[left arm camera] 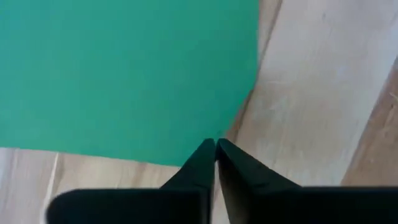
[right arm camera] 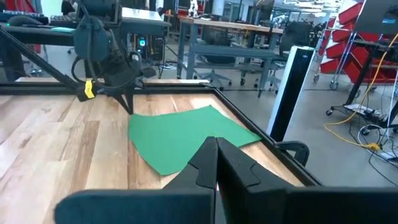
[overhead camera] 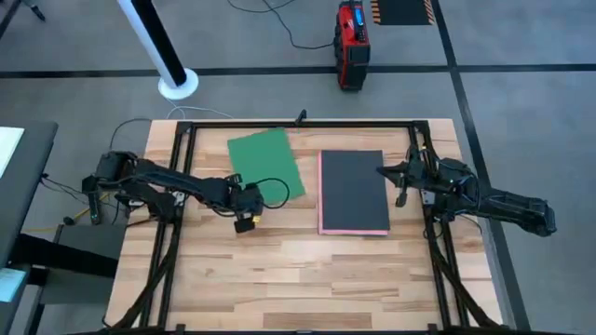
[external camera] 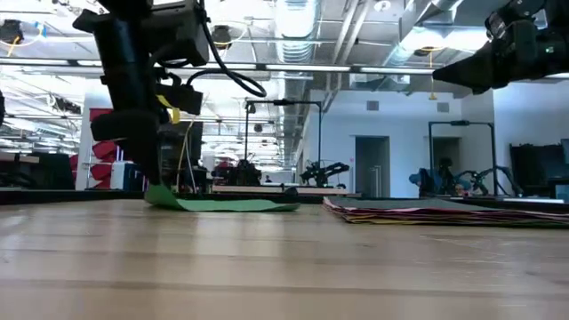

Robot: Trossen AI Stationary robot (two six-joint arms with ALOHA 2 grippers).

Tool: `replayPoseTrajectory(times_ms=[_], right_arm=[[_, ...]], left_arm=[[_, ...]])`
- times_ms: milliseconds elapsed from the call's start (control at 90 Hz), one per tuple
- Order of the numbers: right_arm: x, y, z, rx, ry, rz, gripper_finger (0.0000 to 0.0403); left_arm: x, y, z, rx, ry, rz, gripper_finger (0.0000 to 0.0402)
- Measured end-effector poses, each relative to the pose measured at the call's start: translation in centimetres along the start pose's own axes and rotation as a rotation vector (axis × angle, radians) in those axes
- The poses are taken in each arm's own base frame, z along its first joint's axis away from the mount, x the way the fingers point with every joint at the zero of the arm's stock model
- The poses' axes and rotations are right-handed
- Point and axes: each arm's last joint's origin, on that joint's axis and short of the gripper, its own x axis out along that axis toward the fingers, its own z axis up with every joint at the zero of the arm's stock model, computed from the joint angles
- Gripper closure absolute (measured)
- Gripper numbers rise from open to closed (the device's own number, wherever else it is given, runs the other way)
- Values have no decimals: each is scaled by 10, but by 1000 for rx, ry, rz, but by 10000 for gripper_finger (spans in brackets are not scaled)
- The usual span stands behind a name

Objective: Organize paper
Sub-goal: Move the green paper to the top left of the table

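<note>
A green sheet of paper (overhead camera: pixel 265 166) lies askew on the wooden table, left of centre. To its right is a squared stack of paper (overhead camera: pixel 354 191), dark grey on top with a pink edge showing beneath; the low view shows more coloured edges (external camera: pixel 444 212). My left gripper (overhead camera: pixel 250 203) is shut at the green sheet's near-left corner. My right gripper (overhead camera: pixel 382 172) is shut on nothing and hangs high over the stack's right edge. My left gripper pinches the green sheet at its near-left corner (left arm camera: pixel 198 158) between its two fingers, a single layer. The fingers (right arm camera: pixel 129 106) point steeply down from above. That corner (external camera: pixel 156 194) curls up off the table, while the rest of the sheet lies flat.
A black frame (overhead camera: pixel 298 123) runs along the table's far edge and both sides. The near half of the tabletop (overhead camera: pixel 298 279) is bare wood. A red case (overhead camera: pixel 351 42) and a white post base (overhead camera: pixel 177 84) stand on the floor beyond the far edge.
</note>
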Motion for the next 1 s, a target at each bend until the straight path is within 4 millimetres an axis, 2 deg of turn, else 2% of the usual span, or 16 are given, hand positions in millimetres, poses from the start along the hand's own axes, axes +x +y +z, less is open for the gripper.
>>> replayPoseTrajectory(times_ms=[256,433,656,789,900,1000], right_arm=[[0,0,0,0,2,0,403],[0,0,0,0,3,0,403],[0,0,0,0,3,0,403],[0,0,0,0,3,0,403],[0,0,0,-1,3,0,403],[0,0,0,-1,2,0,403]], left_arm=[[0,-1,-2,-90,36,-48,296],[-1,-8,-3,-97,69,-174,262],[-6,-20,-3,-103,56,-242,256],[-14,-25,6,-103,-15,-253,256],[-16,-21,16,-136,-127,-161,259],[-14,-7,28,-284,-259,10,282]])
